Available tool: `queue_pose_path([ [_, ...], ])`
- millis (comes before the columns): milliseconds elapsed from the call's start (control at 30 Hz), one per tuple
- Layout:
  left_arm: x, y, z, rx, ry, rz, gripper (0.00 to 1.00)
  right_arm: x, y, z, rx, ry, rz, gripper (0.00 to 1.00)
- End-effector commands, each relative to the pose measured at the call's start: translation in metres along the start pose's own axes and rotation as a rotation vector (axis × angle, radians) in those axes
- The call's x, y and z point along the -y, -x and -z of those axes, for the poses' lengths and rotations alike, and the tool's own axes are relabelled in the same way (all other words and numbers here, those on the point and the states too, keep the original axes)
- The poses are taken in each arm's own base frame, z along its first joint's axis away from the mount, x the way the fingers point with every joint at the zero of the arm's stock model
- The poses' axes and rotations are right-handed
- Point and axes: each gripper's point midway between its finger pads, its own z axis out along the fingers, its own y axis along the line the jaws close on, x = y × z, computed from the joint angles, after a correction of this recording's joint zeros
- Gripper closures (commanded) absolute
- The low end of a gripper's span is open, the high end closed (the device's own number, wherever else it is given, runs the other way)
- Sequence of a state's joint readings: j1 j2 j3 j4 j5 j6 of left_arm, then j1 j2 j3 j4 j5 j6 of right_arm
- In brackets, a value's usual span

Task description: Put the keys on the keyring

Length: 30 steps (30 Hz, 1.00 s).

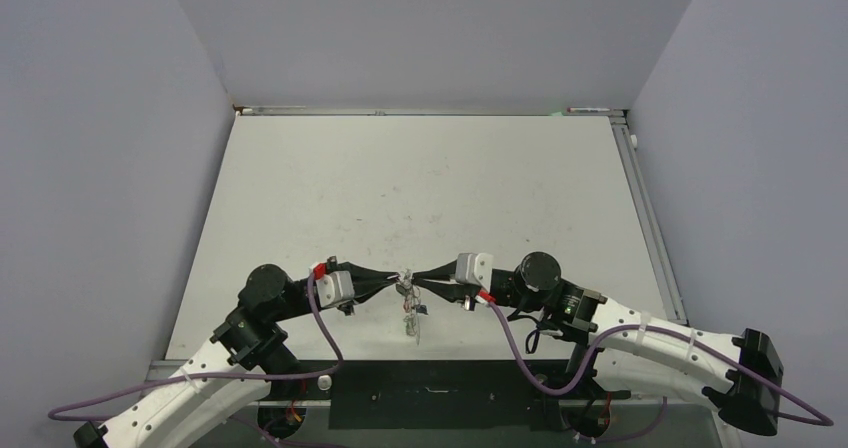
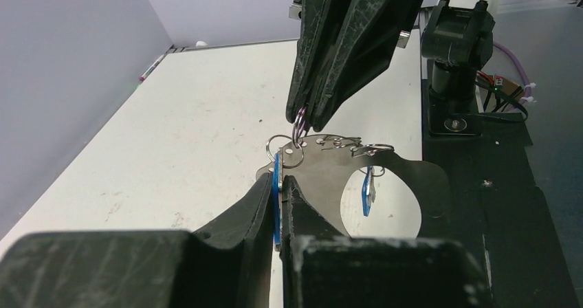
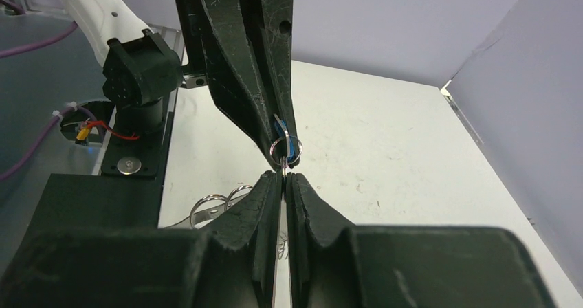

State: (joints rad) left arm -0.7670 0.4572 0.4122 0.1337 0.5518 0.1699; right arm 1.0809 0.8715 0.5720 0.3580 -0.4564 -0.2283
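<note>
Table (image 1: 420,188): a white, matt top is recorded, enclosed by pale grey walls on the left, far and right sides; faint scuffs and dark specks are noted across the surface, most clearly in the wrist views; a metal rail (image 1: 645,218) is fitted along the right edge; a black plate (image 1: 440,393) is laid across the near edge, level with the table. One small cluster of keys (image 1: 415,311) is observed over the near-centre area of the top; it is held clear of the surface.
</note>
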Motion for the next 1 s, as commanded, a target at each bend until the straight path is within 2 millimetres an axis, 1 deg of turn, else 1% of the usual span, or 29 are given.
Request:
queue_pose_path([
  [0, -0.016, 0.027, 0.003, 0.053, 0.074, -0.057, 1.0, 0.006, 0.012, -0.003, 0.039, -0.015, -0.004, 0.91],
  [167, -0.016, 0.027, 0.003, 0.051, 0.074, -0.06, 1.0, 0.009, 0.014, -0.002, 0.038, -0.035, -0.019, 0.89],
  [200, -0.016, 0.027, 0.003, 0.051, 0.073, -0.061, 1.0, 0.01, 0.014, -0.001, 0.038, -0.042, -0.023, 0.85],
  [233, -0.016, 0.027, 0.003, 0.052, 0.072, -0.061, 1.0, 0.011, 0.015, -0.001, 0.039, -0.052, -0.027, 0.37],
  [267, -0.016, 0.027, 0.003, 0.051, 0.073, -0.061, 1.0, 0.013, 0.016, 0.0, 0.041, -0.059, -0.03, 0.16],
  [300, -0.016, 0.027, 0.003, 0.052, 0.074, -0.062, 1.0, 0.014, 0.016, 0.001, 0.04, -0.069, -0.036, 0.14],
  [433, -0.017, 0.027, 0.003, 0.049, 0.076, -0.061, 1.0, 0.019, 0.018, 0.002, 0.039, -0.097, -0.045, 0.13],
  [600, -0.022, 0.026, 0.004, 0.034, 0.103, -0.066, 1.0, 0.016, 0.014, 0.002, 0.032, -0.084, -0.043, 0.13],
  [800, -0.051, 0.014, 0.006, -0.067, 0.251, -0.028, 1.0, 0.014, 0.006, -0.002, 0.015, -0.081, -0.072, 0.13],
  [967, -0.074, 0.007, 0.006, -0.125, 0.366, 0.042, 1.0, 0.028, -0.005, 0.003, 0.026, -0.204, -0.123, 0.13],
])
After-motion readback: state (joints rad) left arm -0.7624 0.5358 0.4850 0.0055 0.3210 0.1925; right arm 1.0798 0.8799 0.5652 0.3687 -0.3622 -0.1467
